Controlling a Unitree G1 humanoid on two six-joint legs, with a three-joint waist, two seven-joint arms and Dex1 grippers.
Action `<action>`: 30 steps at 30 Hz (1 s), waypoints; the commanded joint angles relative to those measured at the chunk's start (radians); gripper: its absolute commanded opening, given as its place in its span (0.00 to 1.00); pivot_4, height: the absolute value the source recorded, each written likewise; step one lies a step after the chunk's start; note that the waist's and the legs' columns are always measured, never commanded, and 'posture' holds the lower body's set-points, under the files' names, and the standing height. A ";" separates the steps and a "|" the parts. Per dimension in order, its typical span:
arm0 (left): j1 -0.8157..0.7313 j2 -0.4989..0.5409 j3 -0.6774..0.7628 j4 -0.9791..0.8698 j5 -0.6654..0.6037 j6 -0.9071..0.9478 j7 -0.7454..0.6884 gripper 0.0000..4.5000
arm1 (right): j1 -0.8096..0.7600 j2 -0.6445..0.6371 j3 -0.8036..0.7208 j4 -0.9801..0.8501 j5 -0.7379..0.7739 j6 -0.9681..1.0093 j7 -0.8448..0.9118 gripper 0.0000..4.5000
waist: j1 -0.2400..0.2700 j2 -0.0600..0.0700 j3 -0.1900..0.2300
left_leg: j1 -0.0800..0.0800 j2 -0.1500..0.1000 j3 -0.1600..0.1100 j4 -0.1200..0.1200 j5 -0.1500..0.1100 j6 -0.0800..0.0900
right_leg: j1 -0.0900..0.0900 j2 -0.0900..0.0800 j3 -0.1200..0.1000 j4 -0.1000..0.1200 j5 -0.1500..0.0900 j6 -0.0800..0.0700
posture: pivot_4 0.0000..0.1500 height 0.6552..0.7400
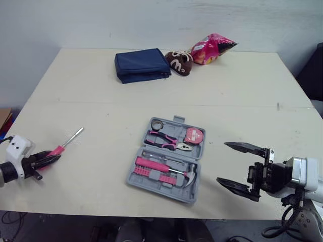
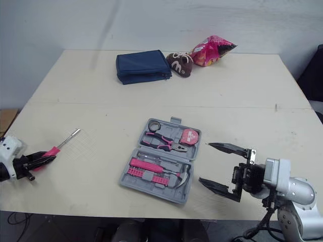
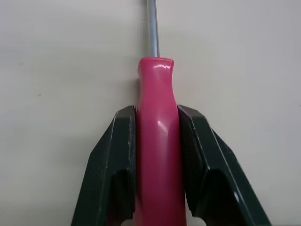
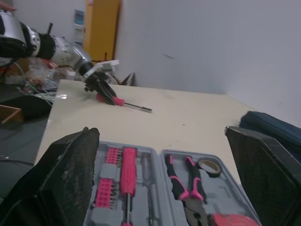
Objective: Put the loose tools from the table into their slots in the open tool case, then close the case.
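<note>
A pink-handled screwdriver [image 1: 64, 145] lies at the table's left front, its metal shaft pointing away toward the middle. My left gripper [image 1: 54, 158] is shut on its handle [image 3: 156, 155], one finger on each side. The grey tool case [image 1: 177, 120] lies open in the middle front, holding pink pliers [image 1: 166, 141], a tape measure [image 1: 194, 135], a tape roll, a hammer [image 1: 186, 176] and a bit set. To the right of the case, my right gripper [image 1: 222, 162] stands open with nothing in it, pointing at the case [image 4: 155, 155].
A navy pouch [image 1: 142, 65], a brown plush item [image 1: 179, 61] and a pink snack bag [image 1: 212, 49] sit along the far side of the table. The table's front edge runs just below both grippers. A seam crosses the tabletop behind the case.
</note>
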State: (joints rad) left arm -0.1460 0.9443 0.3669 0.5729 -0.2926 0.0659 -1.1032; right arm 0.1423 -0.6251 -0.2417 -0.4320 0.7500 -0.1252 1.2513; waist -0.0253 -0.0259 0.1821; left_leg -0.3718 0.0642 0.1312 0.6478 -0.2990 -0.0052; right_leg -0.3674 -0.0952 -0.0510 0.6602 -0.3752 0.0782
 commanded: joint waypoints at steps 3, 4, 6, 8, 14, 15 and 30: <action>0.015 0.004 0.002 -0.298 -0.086 0.003 -0.077 0.13 | -0.006 -0.018 -0.006 -0.033 0.006 -0.009 0.035 1.00 | -0.001 -0.004 0.001 | -0.001 0.000 -0.001 0.000 0.000 0.000 | 0.000 0.000 -0.001 0.000 0.000 0.000 | 1.00 1.00; 0.016 0.009 -0.026 -0.377 -0.099 0.005 -0.113 0.13 | -0.004 -0.024 -0.003 -0.030 0.001 -0.005 0.042 1.00 | -0.001 -0.003 0.001 | -0.001 0.000 -0.001 0.000 0.000 -0.001 | 0.000 0.000 -0.001 -0.001 0.000 0.000 | 1.00 1.00; 0.000 0.010 -0.082 -0.503 -0.114 0.020 -0.153 0.13 | -0.001 -0.036 -0.001 -0.016 -0.011 -0.006 0.065 1.00 | -0.001 -0.003 0.001 | -0.001 0.000 0.000 0.000 0.001 -0.002 | 0.001 0.000 0.000 -0.002 0.000 0.000 | 1.00 1.00; -0.026 0.009 -0.138 -0.597 -0.123 0.048 -0.174 0.13 | 0.001 -0.047 -0.003 0.008 -0.026 -0.018 0.088 1.00 | -0.001 -0.003 0.001 | 0.000 0.000 0.000 0.000 0.001 -0.002 | 0.001 0.000 0.000 -0.002 0.000 0.000 | 1.00 1.00; -0.093 -0.006 -0.387 -0.891 -0.091 0.187 -0.188 0.13 | 0.025 -0.103 -0.103 0.149 -0.051 -0.044 0.142 1.00 | -0.001 -0.002 0.002 | 0.000 0.000 0.002 0.000 0.002 -0.003 | 0.002 0.002 0.002 -0.002 0.000 0.000 | 1.00 1.00; -0.115 -0.012 -0.420 -0.910 -0.071 0.202 -0.175 0.13 | 0.043 -0.107 -0.104 0.147 -0.045 -0.032 0.146 1.00 | -0.001 -0.001 0.002 | 0.000 0.000 0.001 0.000 0.002 -0.003 | 0.002 0.002 0.002 -0.003 0.000 0.000 | 1.00 1.00; -0.340 -0.083 -0.740 -0.987 0.132 0.345 -0.166 0.13 | 0.261 -0.086 -0.141 0.006 -0.053 -0.031 0.096 1.00 | -0.002 -0.001 0.002 | 0.002 0.004 -0.002 0.001 0.006 -0.009 | 0.005 0.014 0.006 -0.004 0.000 0.000 | 1.00 1.00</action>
State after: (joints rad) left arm -0.4738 0.8527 -0.3749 -0.3901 -0.1574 0.4057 -1.2591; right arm 0.3970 -0.7172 -0.3585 -0.3884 0.6868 -0.1492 1.3569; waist -0.0270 -0.0268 0.1843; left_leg -0.3699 0.0687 0.1295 0.6486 -0.2931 -0.0143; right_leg -0.3628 -0.0811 -0.0445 0.6558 -0.3751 0.0784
